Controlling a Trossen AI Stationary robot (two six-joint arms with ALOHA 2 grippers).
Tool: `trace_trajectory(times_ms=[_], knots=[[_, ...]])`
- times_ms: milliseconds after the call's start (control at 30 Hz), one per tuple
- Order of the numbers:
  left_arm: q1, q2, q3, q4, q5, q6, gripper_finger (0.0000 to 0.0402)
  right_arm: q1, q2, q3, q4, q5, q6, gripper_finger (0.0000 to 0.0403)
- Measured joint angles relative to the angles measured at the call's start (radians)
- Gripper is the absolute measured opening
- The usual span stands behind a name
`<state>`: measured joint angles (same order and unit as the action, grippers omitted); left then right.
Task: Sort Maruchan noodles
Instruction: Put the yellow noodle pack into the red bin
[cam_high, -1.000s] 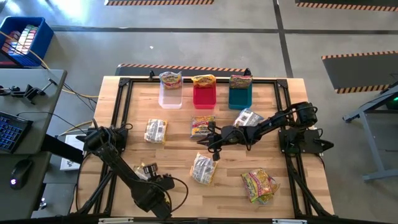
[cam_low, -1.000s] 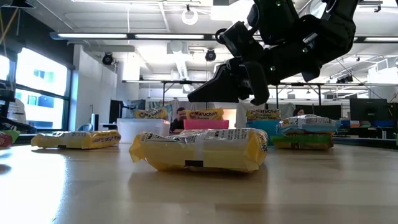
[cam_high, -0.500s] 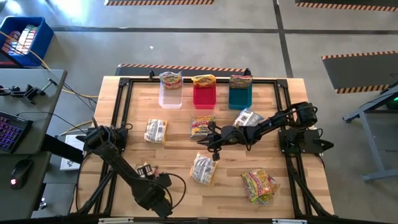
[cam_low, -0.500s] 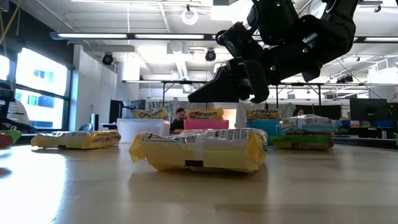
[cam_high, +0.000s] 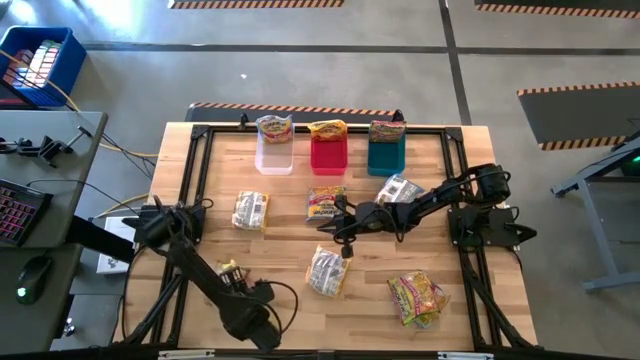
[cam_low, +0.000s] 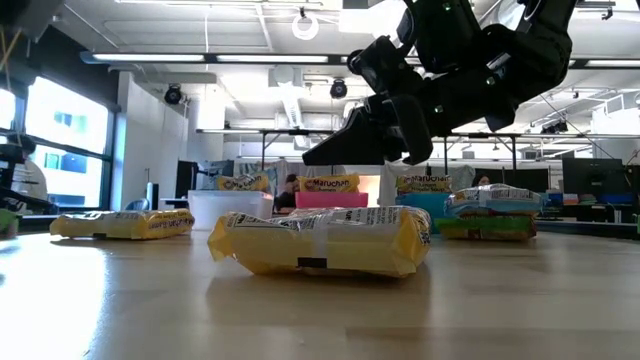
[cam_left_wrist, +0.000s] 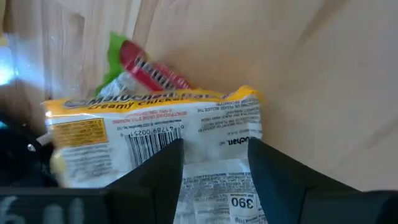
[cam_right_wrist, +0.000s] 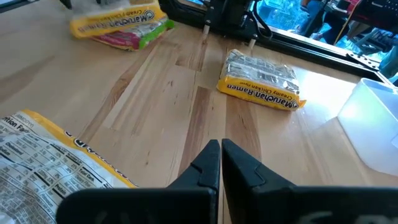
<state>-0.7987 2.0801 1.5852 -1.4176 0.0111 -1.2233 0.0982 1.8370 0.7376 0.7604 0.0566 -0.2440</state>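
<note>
A pale wooden table (cam_high: 280, 215) edged by a black frame stands on a grey concrete floor with striped hazard tape; level across it, a bright workshop with white ceiling ducts and large windows shows behind. Along the far edge stand three plastic bins, a clear bin (cam_high: 274, 153), a red bin (cam_high: 327, 152) and a teal bin (cam_high: 386, 154), each with a crinkly ramen packet standing in it. More flat noodle packets lie loose: a silvery-yellow one left of centre (cam_high: 250, 210), a pink-and-yellow one mid-table (cam_high: 325, 203), a silvery one by the right arm (cam_high: 400, 189), a yellow one nearer the front (cam_high: 327, 270), and pink-green ones at front right (cam_high: 418, 297). The right gripper (cam_high: 341, 222) hovers over bare wood mid-table, between the loose packets, its fingers pressed together on nothing. The left gripper (cam_high: 232, 271) is low at the front left, its fingers (cam_left_wrist: 163, 174) parted on either side of a yellow-white packet (cam_left_wrist: 155, 134) beneath it; a pink-green packet (cam_left_wrist: 140, 65) lies just beyond that.
</note>
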Motion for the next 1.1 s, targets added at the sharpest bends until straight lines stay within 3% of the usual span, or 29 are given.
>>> trace_trajectory(times_ms=[200,500,900,1100], knots=[[-0.028,0.041,0.000,-0.079,0.001,0.084,0.0136,0.000,0.000,0.000,0.010,0.000,0.004,0.0000],[-0.026,0.024,0.000,-0.127,-0.074,0.169,0.0008,0.000,0.000,0.000,0.005,0.000,0.008,0.0000],[-0.029,-0.056,0.000,-0.124,-0.099,0.038,0.0002,0.000,0.000,0.000,-0.019,0.000,0.001,0.0000],[-0.048,-0.036,0.000,-0.112,-0.036,0.030,0.0050,0.000,0.000,0.000,-0.024,0.000,0.001,0.0000]])
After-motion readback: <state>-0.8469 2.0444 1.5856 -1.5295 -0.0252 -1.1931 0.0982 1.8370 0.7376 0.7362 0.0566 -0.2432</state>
